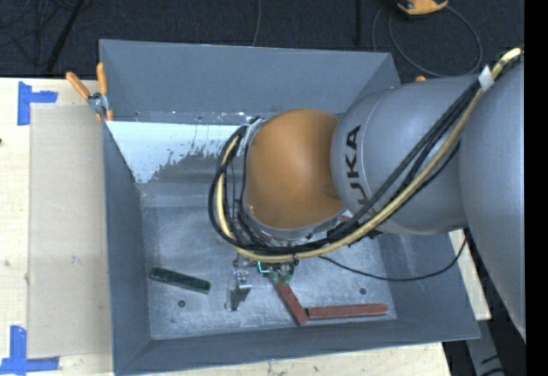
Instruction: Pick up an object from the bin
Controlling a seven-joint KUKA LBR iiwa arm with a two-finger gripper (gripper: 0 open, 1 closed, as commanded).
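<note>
Two loose things lie flat on the floor of the bin (171, 229), both toward its near wall. The angle piece (347, 311) is red-brown: two thin flat bars joined in an L. Its long bar runs along the near wall toward the right. The short bar slants up and left from the corner, its upper end lost under the arm (411, 169). The stick (180, 281) is dark green, narrow and straight. It lies well apart at the left, dipping slightly to the right.
</note>
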